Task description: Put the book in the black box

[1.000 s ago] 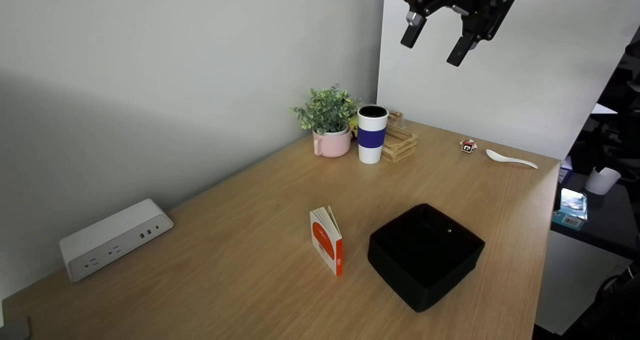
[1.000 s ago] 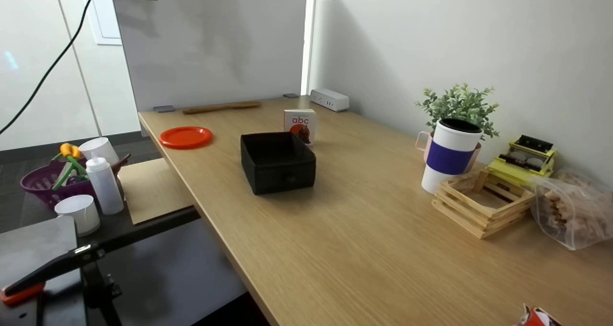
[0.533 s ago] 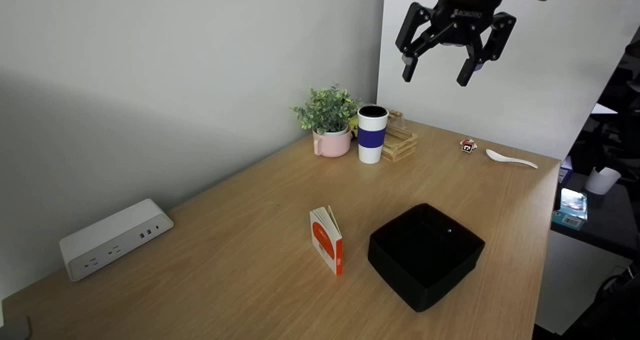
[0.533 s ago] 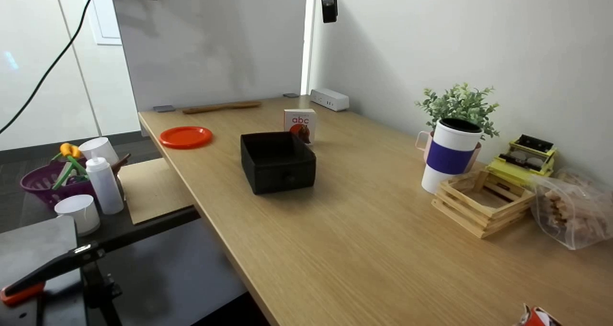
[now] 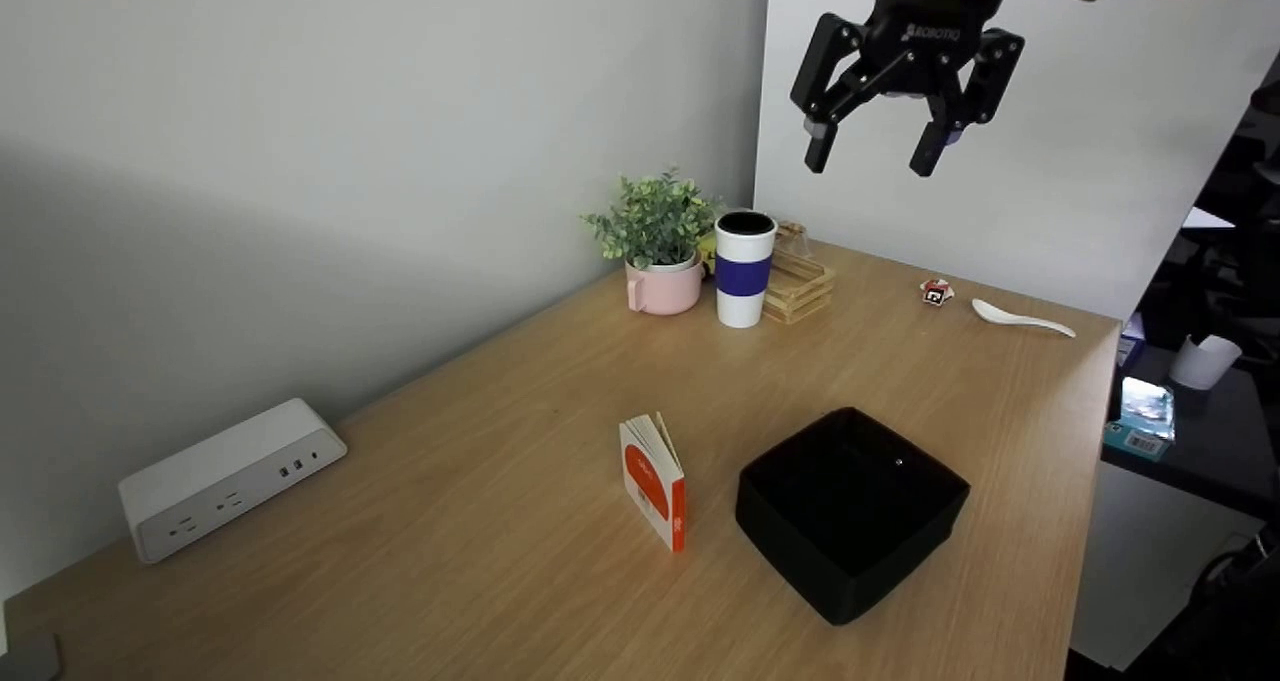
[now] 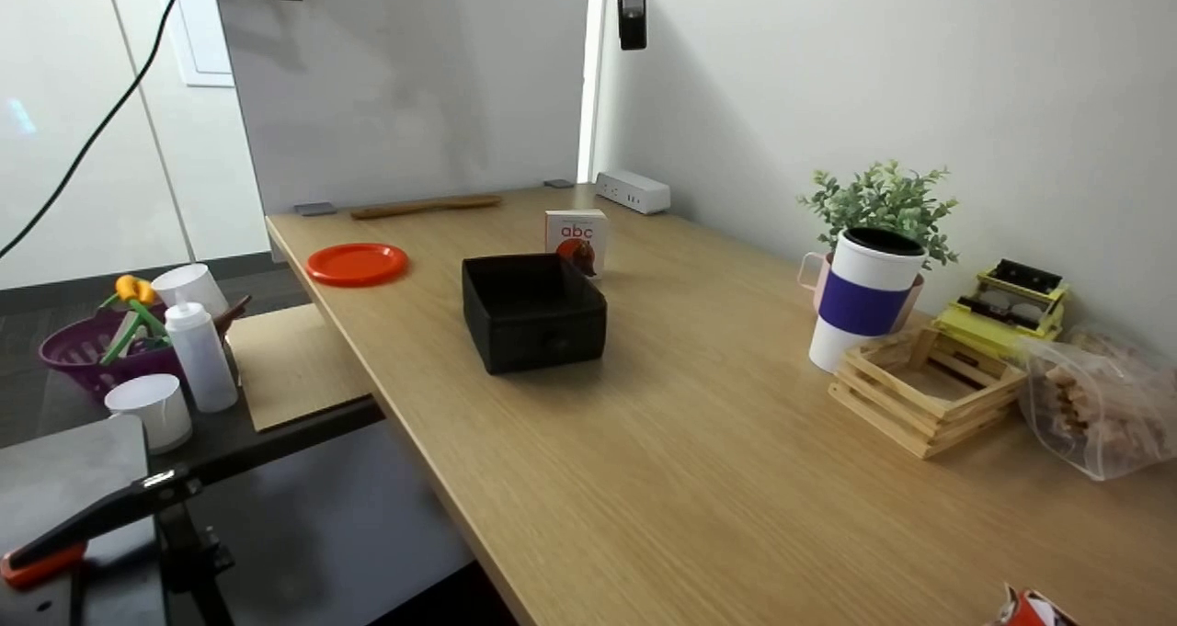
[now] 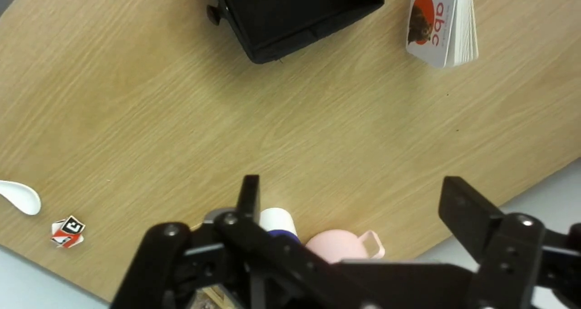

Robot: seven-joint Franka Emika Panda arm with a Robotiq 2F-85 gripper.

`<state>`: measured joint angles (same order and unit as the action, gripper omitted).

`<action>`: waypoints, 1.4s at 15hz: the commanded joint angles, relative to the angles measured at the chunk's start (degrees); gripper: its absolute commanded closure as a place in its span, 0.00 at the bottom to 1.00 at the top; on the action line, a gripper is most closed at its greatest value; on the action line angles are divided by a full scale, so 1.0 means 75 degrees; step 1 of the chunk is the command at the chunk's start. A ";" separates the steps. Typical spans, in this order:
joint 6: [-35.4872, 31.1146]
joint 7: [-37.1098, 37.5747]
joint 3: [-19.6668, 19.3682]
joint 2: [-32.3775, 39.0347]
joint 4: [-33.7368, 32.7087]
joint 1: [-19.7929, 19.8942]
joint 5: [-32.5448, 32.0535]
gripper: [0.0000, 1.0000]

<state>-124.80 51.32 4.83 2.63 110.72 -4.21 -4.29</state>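
Note:
The book is small, white and orange-red. It stands upright on the table beside the black box, its pages slightly fanned. In an exterior view its abc cover shows behind the box, which hides a little of its lower part. The box is low and open-topped; no object shows in it. My gripper is open with nothing between its fingers, high above the table; it also shows edge-on. In the wrist view, the gripper is well apart from the book and box.
A white-and-blue cup, a potted plant and a wooden crate stand by the wall. A white power strip, a red plate, a white spoon and a small red-and-white piece lie on the table.
My gripper has come lower in both exterior views and changed its tilt, mostly in the first half second. It stays open. The book and the box have not moved.

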 commanded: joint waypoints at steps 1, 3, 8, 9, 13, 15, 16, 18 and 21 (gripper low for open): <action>0.0825 -0.1376 -0.0011 0.0719 -0.0950 -0.0034 0.0527 0.00; 0.1344 -0.1811 -0.0006 0.1175 -0.1519 -0.0089 0.0576 0.00; 0.2598 -0.2356 -0.0046 0.2431 -0.3141 -0.0348 0.0518 0.00; 0.2876 -0.2393 -0.0059 0.2683 -0.3459 -0.0420 0.0500 0.00; 0.3909 -0.2466 -0.0119 0.3780 -0.4841 -0.0724 0.0430 0.00; 0.4422 -0.2465 -0.0154 0.4258 -0.5458 -0.0870 0.0406 0.00; 0.4638 -0.2450 -0.0171 0.4481 -0.5742 -0.0938 0.0403 0.00; 0.5007 -0.2439 -0.0206 0.4931 -0.6300 -0.1044 0.0428 0.00; 0.5526 -0.2396 -0.0286 0.5458 -0.6987 -0.1150 0.0436 0.00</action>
<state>-88.74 34.35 4.28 38.69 66.12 -11.50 -1.00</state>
